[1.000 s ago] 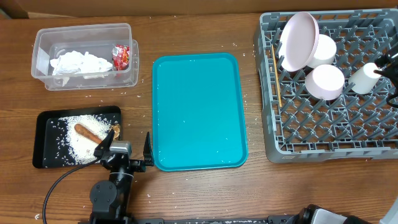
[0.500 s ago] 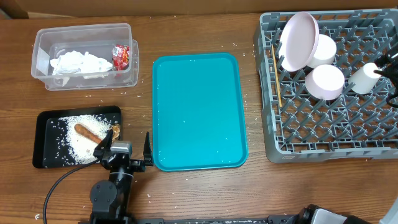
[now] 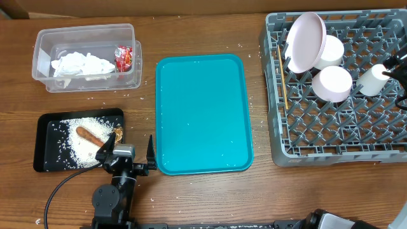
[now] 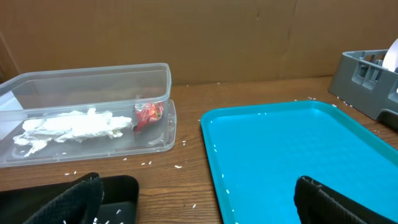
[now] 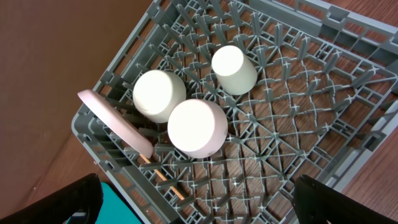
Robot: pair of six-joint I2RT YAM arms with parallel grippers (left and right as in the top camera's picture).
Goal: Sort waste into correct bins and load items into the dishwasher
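Nearest the robot, the left fingers [image 3: 105,151] hang over the desk [image 3: 191,197], spread wide with nothing between them, in the gap between the black tray [image 3: 44,121] and the teal tray [image 3: 203,114]. In the black tray: a heap of white rice grains [image 3: 76,151], the brown sausage piece [image 3: 89,135] lying across it, and the small brown crumbly bit [image 3: 118,132] tucked at the tray's right edge. A few stray grains dot the desk around it. The teal tray sits mid-desk, bare but for some specks.

Further back on the left, the clear tub [image 3: 44,38] holds the crumpled napkin [image 3: 79,65], with the red wrapper [image 3: 123,56] just beside it at the tub's right end.

Over to the right, the grey dish rack [image 3: 343,137] is loaded. The large plate [image 3: 305,41] stands on edge among the pegs and the two bowls, one nearer [image 3: 335,83] and one behind it [image 3: 332,51], sit just beside the plate. The small cup [image 3: 372,79] is off to their right. The wooden stick [image 3: 280,76] lies along the rack's left wall. The right fingers [image 5: 56,205] hover above the rack at its right side, parted wide and gripping nothing.
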